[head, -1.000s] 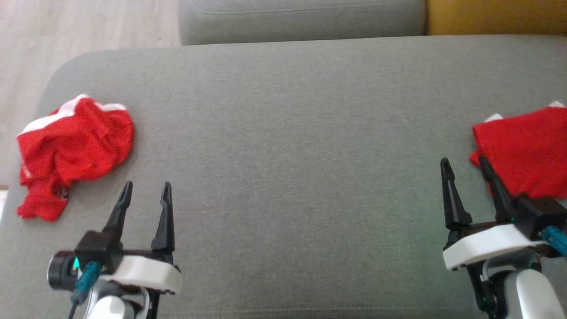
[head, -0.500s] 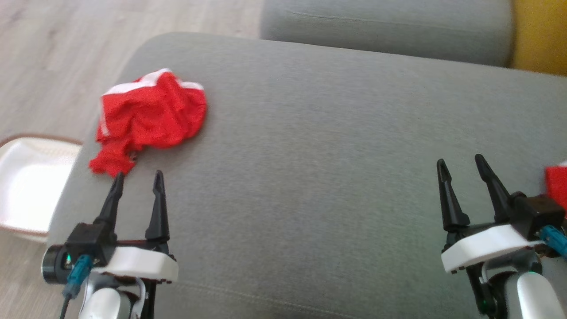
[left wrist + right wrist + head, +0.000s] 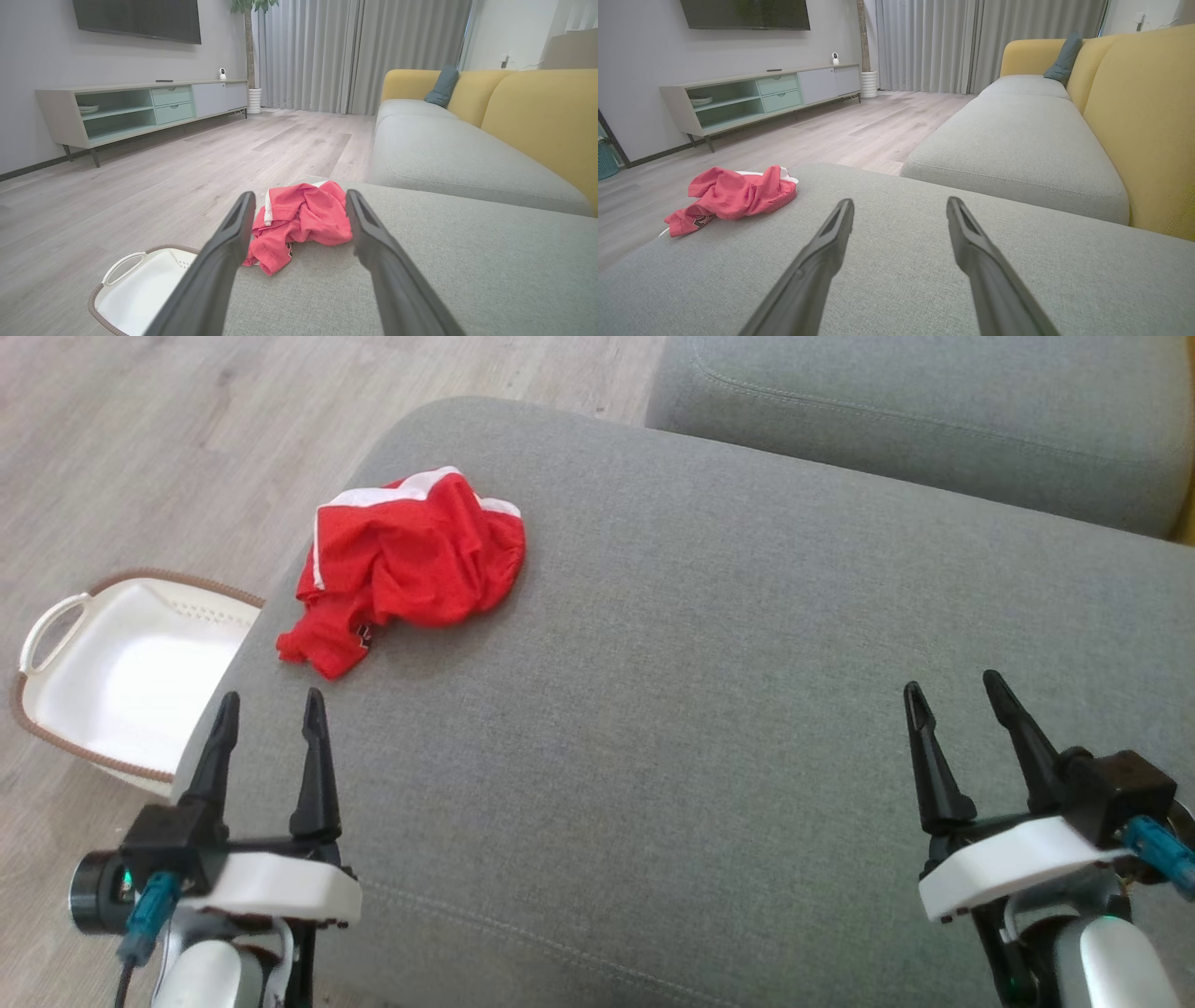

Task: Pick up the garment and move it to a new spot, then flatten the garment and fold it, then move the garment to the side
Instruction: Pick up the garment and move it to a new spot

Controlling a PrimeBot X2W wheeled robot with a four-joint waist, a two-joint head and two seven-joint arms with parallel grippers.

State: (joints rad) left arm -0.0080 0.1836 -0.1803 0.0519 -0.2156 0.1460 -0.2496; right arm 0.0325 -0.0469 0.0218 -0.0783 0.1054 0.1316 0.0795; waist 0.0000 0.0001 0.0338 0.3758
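A crumpled red garment [image 3: 411,565] with white trim lies near the left end of the grey sofa cushion [image 3: 709,709]. The left wrist view shows the garment [image 3: 301,219] straight ahead, a short way beyond the fingertips. My left gripper [image 3: 269,706] hovers open and empty just short of it, over the cushion's near left edge. Far to the right my right gripper [image 3: 954,689] is open and empty above bare cushion. In the right wrist view the garment [image 3: 735,196] lies well off to the left.
A white basket [image 3: 121,672] with a brown rim stands on the wood floor left of the sofa, beside my left gripper. A second grey cushion [image 3: 934,420] lies beyond the first. A yellow backrest [image 3: 1143,116] rises on the right.
The head camera has swung left: the garment has shifted toward the picture's middle, the basket has come into view, and a second red cloth at the right edge has left the picture. Both grippers stay open.
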